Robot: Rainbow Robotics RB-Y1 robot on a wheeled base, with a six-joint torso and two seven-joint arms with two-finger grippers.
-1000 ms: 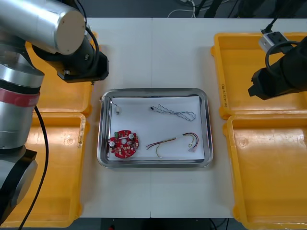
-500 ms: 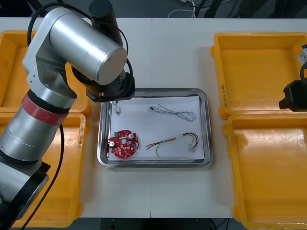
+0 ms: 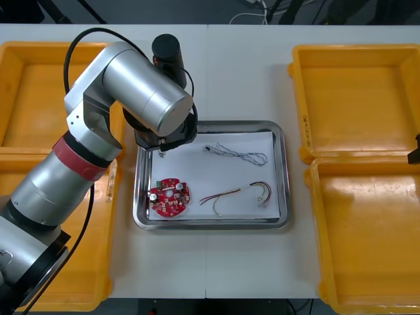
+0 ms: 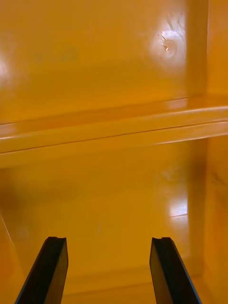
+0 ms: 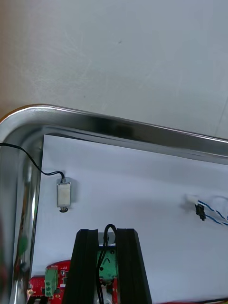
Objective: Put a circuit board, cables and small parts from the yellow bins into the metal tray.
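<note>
Tabletop: the light tabletop (image 3: 216, 72) carried four bins and a tray.
Bins: two yellow bins (image 3: 357, 92) stood at each side.
Left arm: the left arm (image 3: 138, 92) reached in from the robot's left to the tray's far left corner.
Tray: the metal tray (image 3: 286, 177), white inside, lay between the bins.
Right gripper: the right gripper (image 4: 109, 244) hung over the right-hand bins, near the rims where they met. Its jaws stood wide apart with nothing between them.
Left gripper: the left gripper (image 5: 108, 231) was over the tray's far left part, with the board's green terminals just behind its tips. Its jaws were pinched on a small boxy part with a thin black lead.
Circuit board: the round red circuit board (image 3: 169, 197) lay flat in the tray's near left part.
Cables: the blue and white cable (image 3: 237, 155) lay toward the tray's far right. The red and yellow cable (image 3: 236, 193) lay nearer, right of the board.
Small part: the small metal part (image 5: 63, 194) rested on the white floor just beside the left gripper, apart from it. Its own black lead trailed toward the tray's wall.
Held part: its black lead (image 5: 99, 270) ran between the jaws and looped above their tips.
Handling: it looked light, its lead limp and a little springy. A pinch on its body would hold it, but the loose lead would dangle. On release the lead might cling to the jaws or snag the other small part's lead.
</note>
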